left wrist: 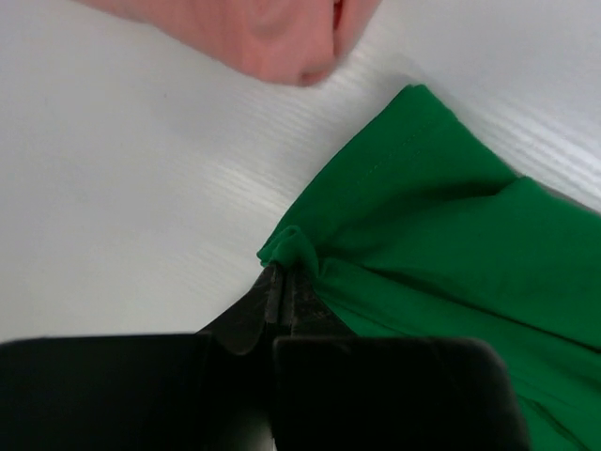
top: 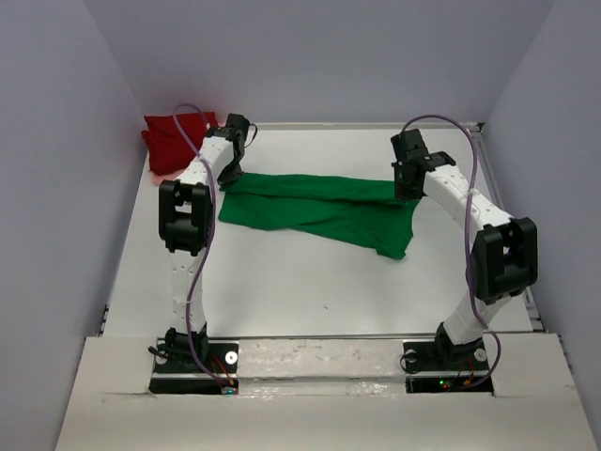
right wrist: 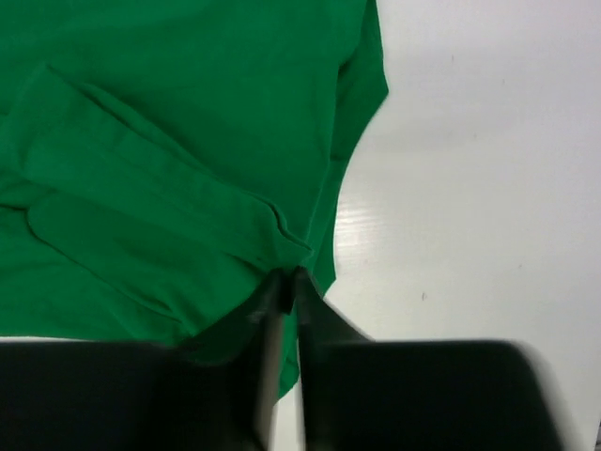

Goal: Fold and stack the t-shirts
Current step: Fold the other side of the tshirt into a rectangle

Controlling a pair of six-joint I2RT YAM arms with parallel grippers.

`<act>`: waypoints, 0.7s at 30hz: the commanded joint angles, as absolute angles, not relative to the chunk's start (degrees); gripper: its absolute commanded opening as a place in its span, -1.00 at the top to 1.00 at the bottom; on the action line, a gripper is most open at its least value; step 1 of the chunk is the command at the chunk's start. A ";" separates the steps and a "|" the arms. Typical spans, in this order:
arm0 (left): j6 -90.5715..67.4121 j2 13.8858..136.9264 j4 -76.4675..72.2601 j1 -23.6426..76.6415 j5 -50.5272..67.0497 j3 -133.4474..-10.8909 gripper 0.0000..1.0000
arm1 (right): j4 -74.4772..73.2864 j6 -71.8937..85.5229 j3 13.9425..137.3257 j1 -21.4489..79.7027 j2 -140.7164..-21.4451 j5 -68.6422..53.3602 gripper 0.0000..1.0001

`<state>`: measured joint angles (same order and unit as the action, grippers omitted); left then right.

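The white table (top: pixel 310 291) carries the green t-shirt (top: pixel 319 211), which lies stretched flat between the two grippers as a long, partly folded band. The left gripper (left wrist: pixel 282 274) is clamped on a small tuft of its hem. The right gripper (right wrist: pixel 285 280) is pinched, fingers nearly together, on the opposite edge beside a folded sleeve. The dark red t-shirt (top: pixel 171 141) sits bunched just behind and left of the left gripper. A bit of salmon pink t-shirt (left wrist: pixel 263 38) shows ahead of the left gripper.
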<state>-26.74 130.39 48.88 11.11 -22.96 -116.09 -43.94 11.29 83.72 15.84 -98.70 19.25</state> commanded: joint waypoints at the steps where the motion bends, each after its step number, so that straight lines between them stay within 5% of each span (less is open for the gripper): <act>1: -29.53 121.56 49.66 10.72 -24.25 -111.45 0.90 | -45.70 15.99 81.30 16.26 -93.34 22.76 0.45; 3: -30.23 119.11 49.49 10.90 -25.39 -108.55 0.89 | -46.32 17.22 79.99 16.26 -92.03 24.07 0.28; 21: -35.41 114.26 55.99 13.09 -28.21 -104.08 0.85 | -42.63 16.44 80.68 16.26 -92.81 22.06 0.28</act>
